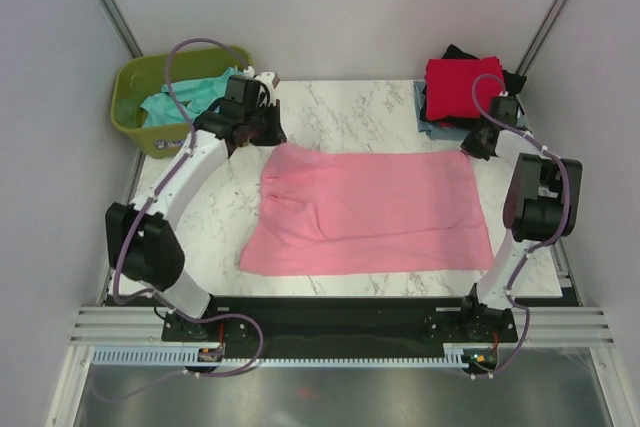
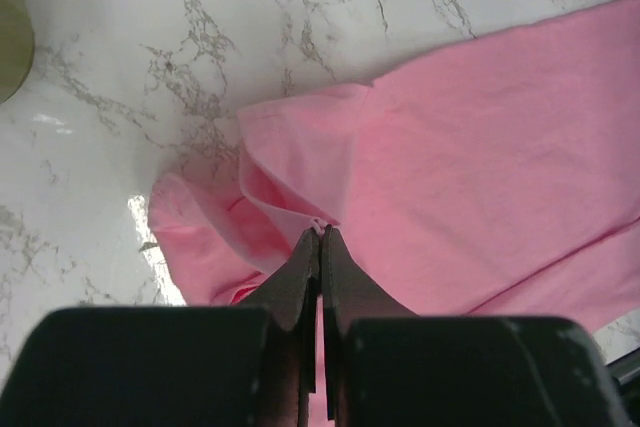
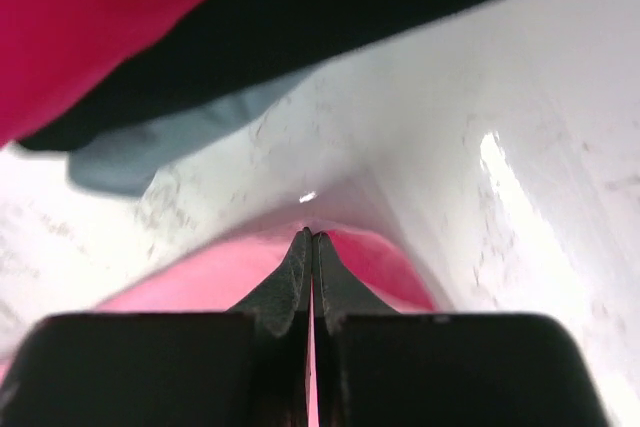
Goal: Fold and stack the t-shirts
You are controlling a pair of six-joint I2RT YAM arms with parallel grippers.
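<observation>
Left fingers (image 2: 298, 282) are pinched shut on a fold at the far left corner of the one pink shirt (image 1: 370, 212), which is spread on the counter (image 1: 340, 107). The right fingers (image 3: 296, 282) are clamped on its far right corner. One teal shirt (image 1: 185, 97) lies in the green tub (image 1: 135, 117). One red shirt (image 1: 460, 82), one black shirt (image 1: 513, 80) and one grey-blue shirt (image 1: 440, 130) are stacked just beyond the right fingers.

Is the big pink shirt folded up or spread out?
Spread out: the pink t-shirt lies flat across the table, wrinkled at one corner.
</observation>
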